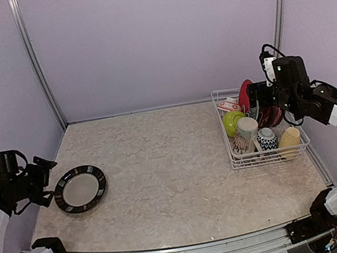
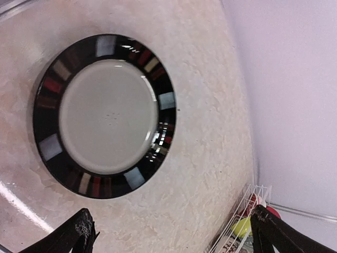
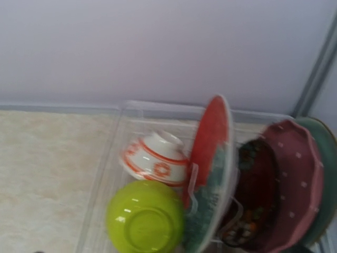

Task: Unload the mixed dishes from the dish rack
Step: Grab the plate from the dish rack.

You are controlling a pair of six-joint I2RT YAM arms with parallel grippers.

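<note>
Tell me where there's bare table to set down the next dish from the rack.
The table is barest in its middle, between the black-rimmed plate and the dish rack. The near strip in front of the rack is free too. The rack itself is packed with mixed dishes.

dish rack (image 1: 267, 161): white wire, far right | mixed dishes (image 1: 266, 138): crowded inside | black-rimmed plate (image 1: 80, 189): flat, left

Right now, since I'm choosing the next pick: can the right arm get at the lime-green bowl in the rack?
Probably yes. The right gripper hovers over the dish rack, and the lime-green bowl lies uncovered on its left side; the red plate, a red-patterned white bowl and a pale cup stand close beside it.
</note>
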